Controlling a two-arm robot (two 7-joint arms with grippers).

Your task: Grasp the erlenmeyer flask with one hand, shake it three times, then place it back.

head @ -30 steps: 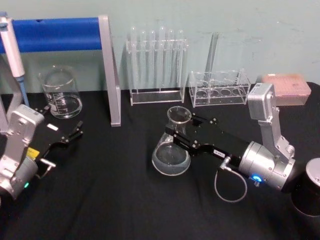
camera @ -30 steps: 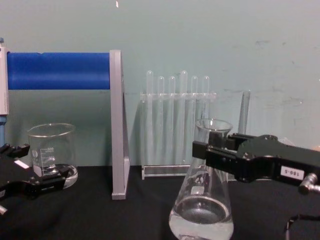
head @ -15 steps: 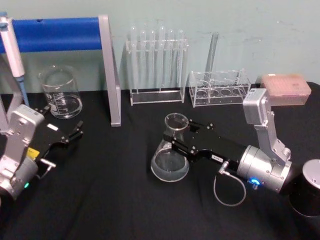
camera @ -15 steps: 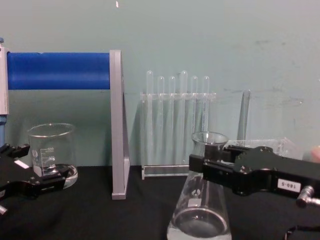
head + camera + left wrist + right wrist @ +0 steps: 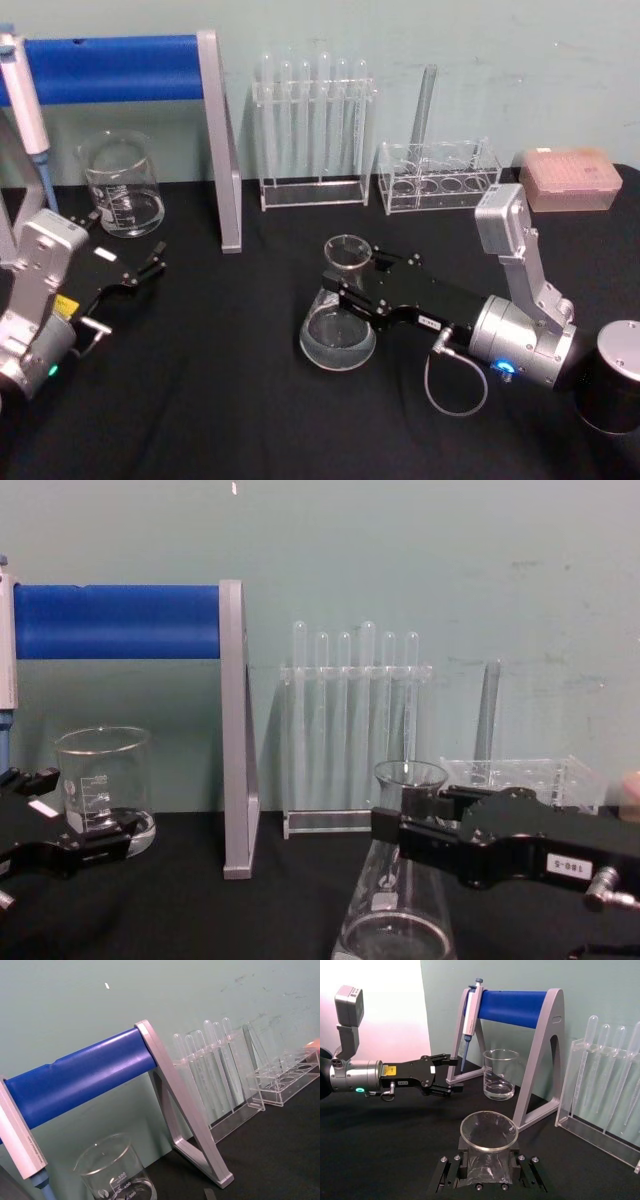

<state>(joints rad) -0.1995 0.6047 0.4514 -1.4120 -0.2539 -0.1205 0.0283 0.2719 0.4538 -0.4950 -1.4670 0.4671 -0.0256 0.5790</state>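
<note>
The erlenmeyer flask (image 5: 338, 338) is a clear glass cone with a little liquid, upright and low over the black table in front of the racks. My right gripper (image 5: 352, 283) reaches in from the right and is shut on its neck just under the flared rim. From the chest view the flask (image 5: 392, 932) runs off the bottom edge, with the right gripper (image 5: 406, 825) clamped across its neck. The right wrist view looks down into the flask's mouth (image 5: 489, 1135) between the right gripper's (image 5: 489, 1166) black jaws. My left gripper (image 5: 148, 263) rests open at the left, away from the flask.
A glass beaker (image 5: 122, 186) stands at the back left under a blue-barred pipette stand (image 5: 112, 68). A rack of test tubes (image 5: 313, 130), a low clear rack (image 5: 440, 176) and a pink box (image 5: 570, 178) line the back. The dark cylinder (image 5: 612, 386) at the right edge is part of my right arm.
My right gripper has carried the flask downward and a little toward me, away from the racks. The left arm has stayed still.
</note>
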